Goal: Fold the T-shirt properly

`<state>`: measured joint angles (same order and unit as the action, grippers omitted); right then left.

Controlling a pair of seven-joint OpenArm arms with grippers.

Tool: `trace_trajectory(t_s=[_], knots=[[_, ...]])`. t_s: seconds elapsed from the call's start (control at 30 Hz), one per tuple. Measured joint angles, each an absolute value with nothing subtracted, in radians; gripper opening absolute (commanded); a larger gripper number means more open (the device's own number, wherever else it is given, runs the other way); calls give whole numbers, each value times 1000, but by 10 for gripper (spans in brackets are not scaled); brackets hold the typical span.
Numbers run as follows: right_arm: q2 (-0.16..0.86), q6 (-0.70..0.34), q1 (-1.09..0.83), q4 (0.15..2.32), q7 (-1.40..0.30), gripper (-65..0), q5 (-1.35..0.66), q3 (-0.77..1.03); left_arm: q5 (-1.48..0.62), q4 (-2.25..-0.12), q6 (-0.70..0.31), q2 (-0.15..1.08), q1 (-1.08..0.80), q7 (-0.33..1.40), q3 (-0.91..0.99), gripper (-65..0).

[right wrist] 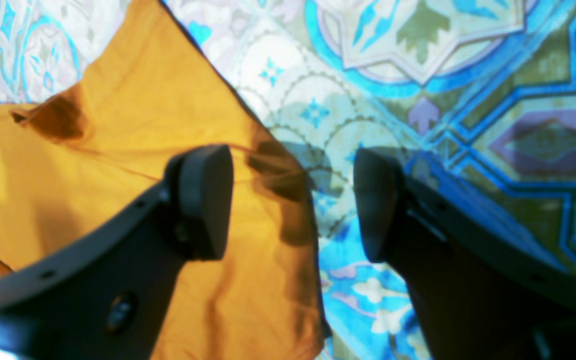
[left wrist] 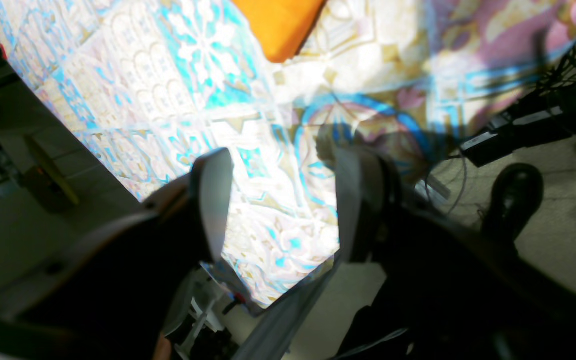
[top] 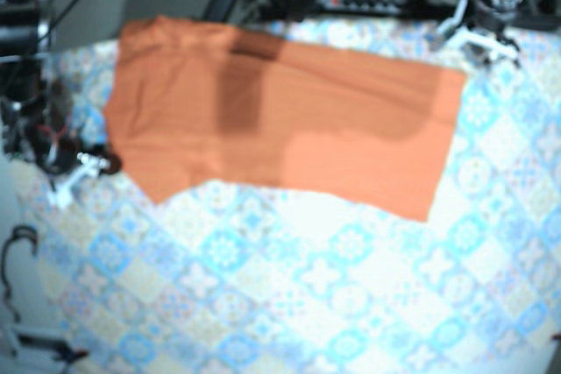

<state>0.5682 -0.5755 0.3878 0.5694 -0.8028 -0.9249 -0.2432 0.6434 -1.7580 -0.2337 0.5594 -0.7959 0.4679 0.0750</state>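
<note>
The T-shirt (top: 280, 120) is orange cloth, matt and soft-looking, with shallow creases near its edge. Under it, the tablecloth (top: 263, 304) is a smooth sheet printed with a tile pattern, and it shows a slight sheen where the light strikes. The right gripper (right wrist: 293, 200) has matt black plastic arms and dark, smooth pads (right wrist: 203, 200); the left gripper (left wrist: 275, 200) is the same black plastic, but its pads (left wrist: 215, 200) are pale grey and smooth

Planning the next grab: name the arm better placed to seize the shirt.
Probably right. The right gripper, open, straddles the T-shirt edge. The left gripper, also open, hangs over bare tablecloth, the shirt well ahead of it.
</note>
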Motion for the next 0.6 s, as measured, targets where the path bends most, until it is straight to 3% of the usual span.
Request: trace_trajectory(t_s=[0.6], knots=[[522,-573,396,576,-761,-276,-933,-309,643,-1758,-234,559,-798,467,75,-322]])
